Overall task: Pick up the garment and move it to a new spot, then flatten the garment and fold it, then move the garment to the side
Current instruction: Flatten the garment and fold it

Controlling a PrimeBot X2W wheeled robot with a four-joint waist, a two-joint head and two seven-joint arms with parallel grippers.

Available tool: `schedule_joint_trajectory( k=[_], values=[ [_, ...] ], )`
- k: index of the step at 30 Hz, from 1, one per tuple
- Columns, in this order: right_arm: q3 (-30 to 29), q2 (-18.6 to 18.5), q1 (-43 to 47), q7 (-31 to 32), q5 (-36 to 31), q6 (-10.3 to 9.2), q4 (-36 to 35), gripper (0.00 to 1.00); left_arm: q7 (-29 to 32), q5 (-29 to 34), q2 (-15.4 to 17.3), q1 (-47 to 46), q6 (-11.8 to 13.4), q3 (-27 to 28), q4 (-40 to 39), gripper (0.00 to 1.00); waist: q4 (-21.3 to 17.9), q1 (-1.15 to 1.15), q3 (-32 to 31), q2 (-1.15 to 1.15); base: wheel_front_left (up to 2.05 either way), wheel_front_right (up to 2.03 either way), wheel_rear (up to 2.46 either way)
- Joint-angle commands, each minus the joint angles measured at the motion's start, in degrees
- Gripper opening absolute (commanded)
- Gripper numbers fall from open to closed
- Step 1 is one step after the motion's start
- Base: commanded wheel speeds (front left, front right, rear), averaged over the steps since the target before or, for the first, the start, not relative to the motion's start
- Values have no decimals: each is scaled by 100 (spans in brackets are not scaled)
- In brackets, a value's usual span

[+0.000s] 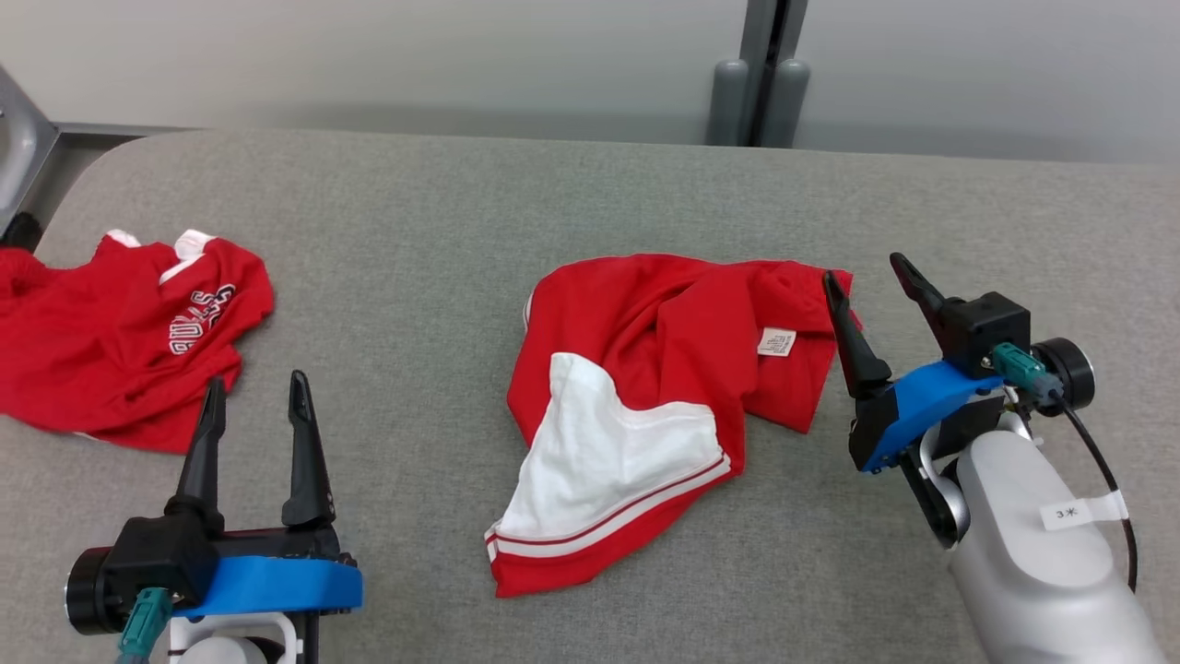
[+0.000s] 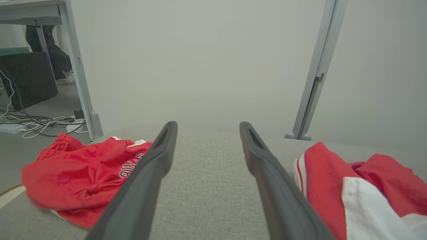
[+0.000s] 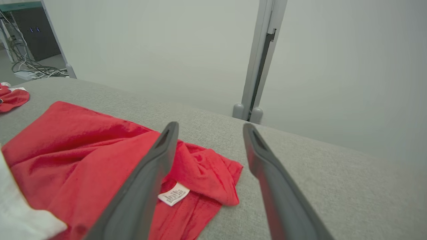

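Note:
A crumpled red garment (image 1: 636, 369) with a white panel and a white label lies at the middle of the grey table (image 1: 590, 194). My right gripper (image 1: 865, 269) is open just off its right edge, the left finger over the red cloth and nothing between the fingers. The right wrist view has that gripper (image 3: 210, 125) open over the garment's (image 3: 83, 143) labelled corner. My left gripper (image 1: 256, 380) stands open at the lower left over bare table, holding nothing. In the left wrist view the gripper (image 2: 207, 125) is open, with the garment (image 2: 333, 180) to its right.
A second red garment (image 1: 129, 341) with white "BULLS" lettering lies crumpled at the table's left edge, close to the left gripper, also seen as a red heap (image 2: 83, 170). A grey post (image 1: 761, 83) stands behind the table's far edge. Cables (image 2: 33, 121) lie on the floor.

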Motion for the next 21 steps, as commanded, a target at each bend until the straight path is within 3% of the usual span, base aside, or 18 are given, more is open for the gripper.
schedule_joint_trajectory(
  k=[1, 14, 21],
  values=[
    [38, -77, -232, 13, -22, 1, 327, 100, -17, 0, -25, -87, -31, 6, 22, 100, 164, -1, 141, -1, 0, 0, 0],
    [281, -354, -1099, -66, -292, 1, 2231, 100, -17, -199, -40, -296, 9, -179, 67, 100, 465, -1, 449, -1, 0, 0, 0],
    [425, -359, -1402, -126, -369, 1, 2766, 100, -17, -255, -39, -406, 34, -317, 104, 100, 571, -1, 525, -1, 0, 0, 0]
  ],
)
